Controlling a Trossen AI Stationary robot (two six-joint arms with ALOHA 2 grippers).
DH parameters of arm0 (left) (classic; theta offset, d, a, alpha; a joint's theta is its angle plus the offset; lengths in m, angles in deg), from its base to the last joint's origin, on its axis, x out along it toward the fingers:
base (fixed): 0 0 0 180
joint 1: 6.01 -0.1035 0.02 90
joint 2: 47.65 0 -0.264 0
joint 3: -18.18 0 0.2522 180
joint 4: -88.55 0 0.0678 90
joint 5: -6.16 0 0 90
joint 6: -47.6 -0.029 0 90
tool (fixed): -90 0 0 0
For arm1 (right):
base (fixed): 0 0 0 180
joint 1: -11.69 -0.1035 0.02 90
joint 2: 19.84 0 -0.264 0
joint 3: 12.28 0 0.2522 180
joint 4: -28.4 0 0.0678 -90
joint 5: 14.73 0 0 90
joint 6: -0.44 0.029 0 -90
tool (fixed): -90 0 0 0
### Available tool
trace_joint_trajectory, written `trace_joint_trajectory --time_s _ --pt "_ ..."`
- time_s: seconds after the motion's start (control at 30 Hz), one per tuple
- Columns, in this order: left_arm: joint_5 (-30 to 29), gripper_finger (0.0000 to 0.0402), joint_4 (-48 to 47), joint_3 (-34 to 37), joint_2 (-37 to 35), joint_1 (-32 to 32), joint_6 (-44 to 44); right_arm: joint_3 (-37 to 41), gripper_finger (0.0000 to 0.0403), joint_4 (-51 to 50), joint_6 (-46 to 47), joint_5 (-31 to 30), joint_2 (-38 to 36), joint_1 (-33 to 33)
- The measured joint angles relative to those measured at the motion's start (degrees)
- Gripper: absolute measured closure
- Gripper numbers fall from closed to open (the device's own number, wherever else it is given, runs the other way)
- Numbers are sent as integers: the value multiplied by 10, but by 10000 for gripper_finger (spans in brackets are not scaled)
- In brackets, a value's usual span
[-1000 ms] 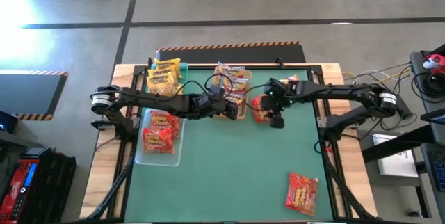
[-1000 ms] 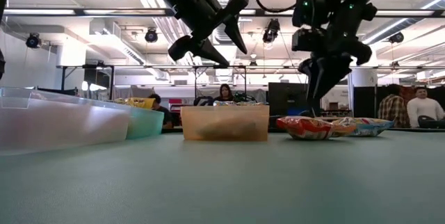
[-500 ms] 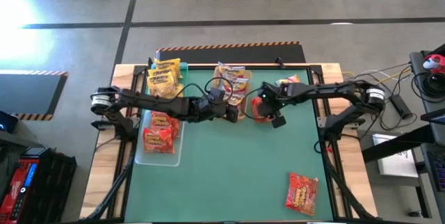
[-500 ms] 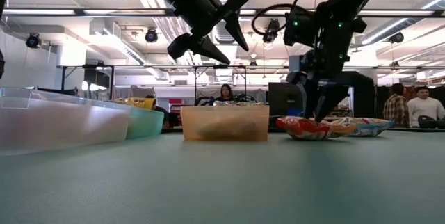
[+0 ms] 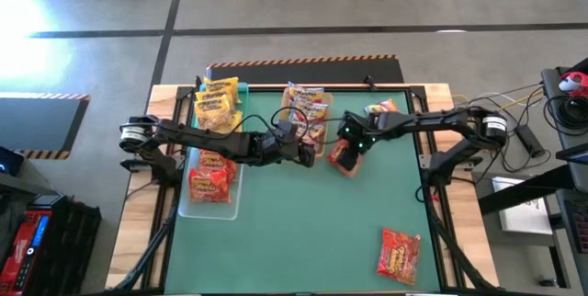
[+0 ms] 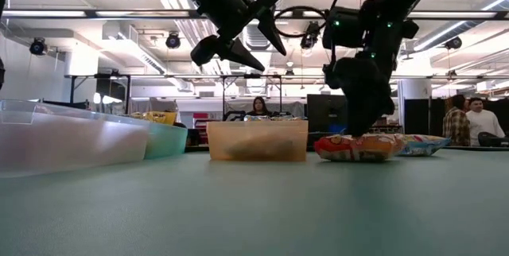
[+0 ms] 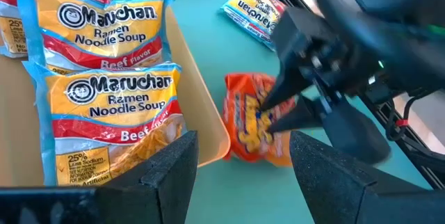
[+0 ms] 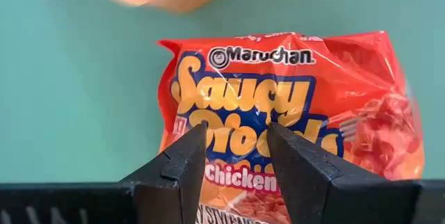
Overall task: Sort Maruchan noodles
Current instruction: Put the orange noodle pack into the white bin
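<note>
An orange Maruchan noodles packet (image 8: 278,92) lies flat on the green table, just right of the tan tray (image 7: 212,137) that holds yellow packets (image 7: 104,106). My right gripper (image 8: 236,147) is open and points down onto the orange packet (image 5: 347,162). My left gripper (image 7: 240,175) hangs open and empty above the tan tray's front end, well clear of it in the low view (image 6: 250,37). Other packets sit in a teal tray (image 5: 217,103) and a clear tray (image 5: 211,184). My right gripper comes steeply from above, and its two open fingertips (image 8: 197,137) stand on the middle of the orange packet's printed top face (image 8: 236,116). Nothing is pinched between them. The packet lies flat on the table under the tips (image 6: 358,146).
A loose packet (image 5: 381,108) lies at the far right of the mat and a red one (image 5: 398,253) near the front right corner. The two arms stand close together beside the tan tray. Green mat lies bare across the middle and front (image 5: 303,232).
My right gripper has sunk onto the orange packet and rolled about its own pointing line, so its fingers now stand turned over the packet. In the low view the packet looks flatter than before.
</note>
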Motion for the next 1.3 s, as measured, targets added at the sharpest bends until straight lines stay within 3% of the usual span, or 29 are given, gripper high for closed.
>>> trace_joint_trajectory --time_s 0.3,0.63,0.83,1.07,1.3 --pt "0 192 -2 0 0 1 0 2 255 16 13 1 2 -108" --pt "0 192 -1 0 0 1 2 5 255 193 -1 7 7 -192" --pt "2 192 -8 0 -1 6 5 5 255 189 13 6 -6 -206" --pt "1 192 -43 0 -1 12 39 5 255 164 10 -9 -73 -207" --pt "16 192 -78 0 0 33 65 48 255 158 3 -51 -109 -209"
